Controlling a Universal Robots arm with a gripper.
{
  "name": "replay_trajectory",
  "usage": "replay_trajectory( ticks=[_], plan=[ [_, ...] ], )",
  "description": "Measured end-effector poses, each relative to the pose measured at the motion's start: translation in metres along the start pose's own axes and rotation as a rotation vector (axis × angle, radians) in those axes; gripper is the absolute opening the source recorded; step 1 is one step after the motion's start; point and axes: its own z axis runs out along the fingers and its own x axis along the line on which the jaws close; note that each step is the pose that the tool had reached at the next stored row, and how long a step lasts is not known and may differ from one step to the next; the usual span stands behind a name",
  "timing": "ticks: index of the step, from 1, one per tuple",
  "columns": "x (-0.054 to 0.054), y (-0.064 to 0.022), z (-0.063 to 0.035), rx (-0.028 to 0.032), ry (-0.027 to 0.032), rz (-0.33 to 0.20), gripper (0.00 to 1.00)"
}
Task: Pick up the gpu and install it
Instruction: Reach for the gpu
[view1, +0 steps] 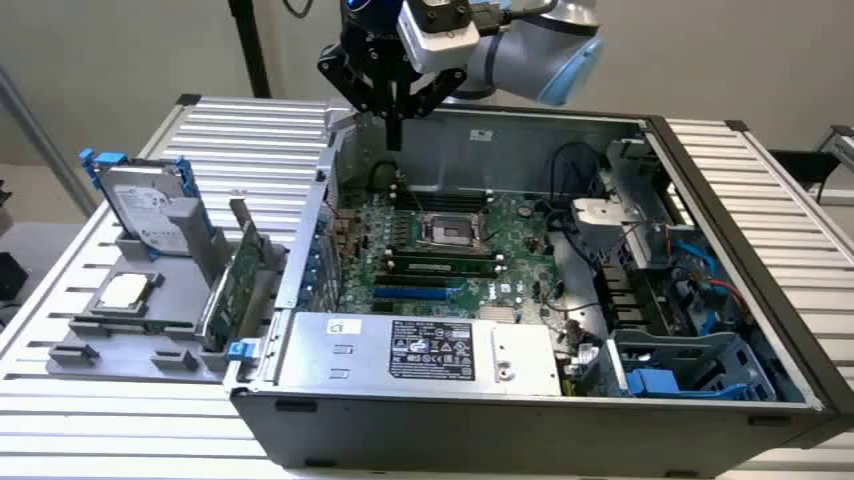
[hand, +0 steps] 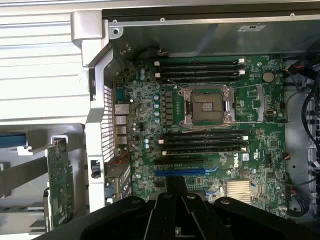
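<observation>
Apparently the task is standing at its very first step: the gripper (view1: 395, 138) is hanging over the back part of the open computer case (view1: 747, 190), above the motherboard (view1: 441, 235), and it is holding nothing. Its two fingers are pressing together into one thin point with no thing between them. The wrist view is showing the same closed gripper (hand: 176, 190) over the board, near the long blue slot (hand: 180, 172). The gpu (view1: 244, 268) is not lying inside the case. It is standing on its long edge in the grey holder (view1: 127, 345) at the exterior view's left, just beside the case wall, with its green face showing (in the wrist view the gpu (hand: 59, 182) is appearing past the perforated wall). A silver hard drive (view1: 147, 205) with blue rails is standing in the same holder, farther from the case. I am judging that the pick is not yet begun and nothing of the install is done, as the blue slot is looking free. In my opinion the reach is calling for fingers standing apart and a straight descent over the card's thin upper edge. The card is sitting close to the case wall, so a skewed approach could be knocking it.
</observation>
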Motion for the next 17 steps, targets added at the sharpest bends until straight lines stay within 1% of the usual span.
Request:
replay_trajectory(
  ticks=[13,14,15,17],
  plan=[
    [0.0,0.0,0.0,0.0001,0.0,0.0,0.11],
    [0.0,-0.0008,-0.0002,0.0004,0.0003,0.0,0.11],
    [0.0,-0.0033,-0.0003,0.0003,0.0001,0.0,0.11],
    [0.003,-0.0114,-0.0005,-0.0001,0.0,0.0,0.11]
  ],
)
